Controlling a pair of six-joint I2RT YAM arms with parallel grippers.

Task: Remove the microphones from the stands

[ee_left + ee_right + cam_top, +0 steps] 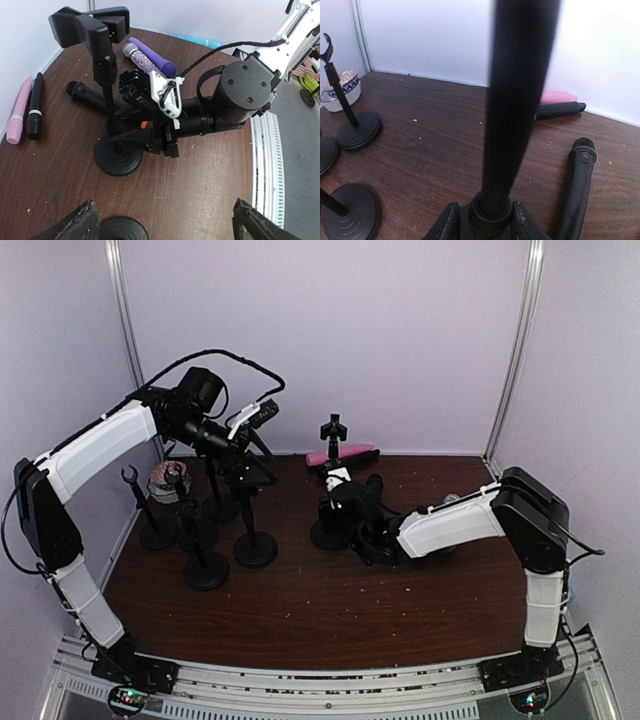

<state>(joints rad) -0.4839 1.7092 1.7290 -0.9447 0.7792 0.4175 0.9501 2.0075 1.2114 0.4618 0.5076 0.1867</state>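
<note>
Your left gripper point(165, 222) hung high over the table point(300, 625), its fingers point(75, 225) spread wide with nothing between them, looking down on the stand point(106, 107). I judge it sat up there to keep out of the cluster of spare stands point(205, 568) beneath it. The stand's clip point(90, 25) gaped with no microphone in it. Your right gripper point(482, 220) was pressed together around the pole at its foot, apparently to pin the stand so it would not tip or slide. A black microphone point(580, 170) lay flat on the table just beside the base. That is probably the one the task means, so the removal looked done. A pink microphone point(17, 115) and others lay further back by the wall, though, so you cannot be sure which belongs to this stand.
</note>
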